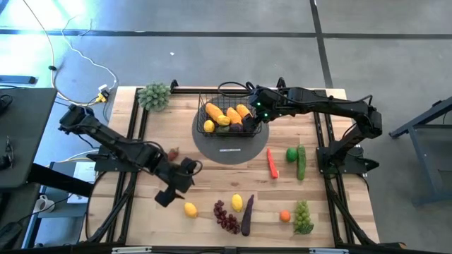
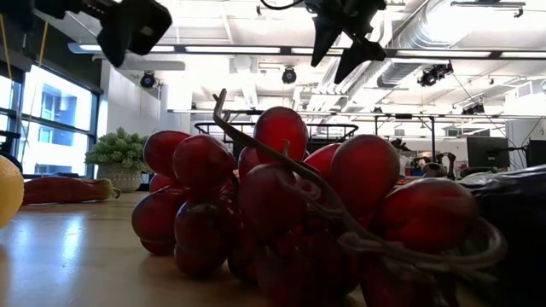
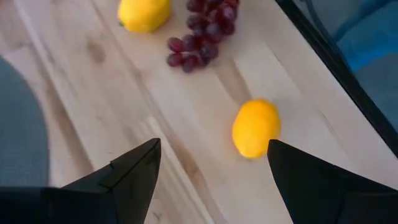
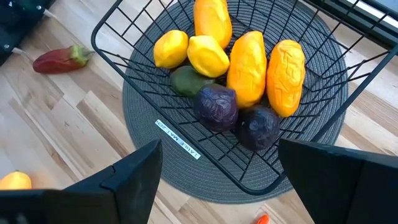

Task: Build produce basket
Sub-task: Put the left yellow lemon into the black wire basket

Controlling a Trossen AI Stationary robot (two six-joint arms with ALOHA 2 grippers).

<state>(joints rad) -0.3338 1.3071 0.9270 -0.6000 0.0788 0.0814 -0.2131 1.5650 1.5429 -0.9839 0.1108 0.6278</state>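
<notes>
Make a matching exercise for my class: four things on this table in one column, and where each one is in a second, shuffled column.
Things:
1. mangoes
2. lemon
3. carrot
4. leafy bunch

Places:
A. at the table's far left corner
B. lying inside the basket
C. on the bare wood just ahead of the open left pincer
D. on the wood to the right of the round grey mat, beside the cucumber

Pairs: 1-B, 2-C, 3-D, 4-A
</notes>
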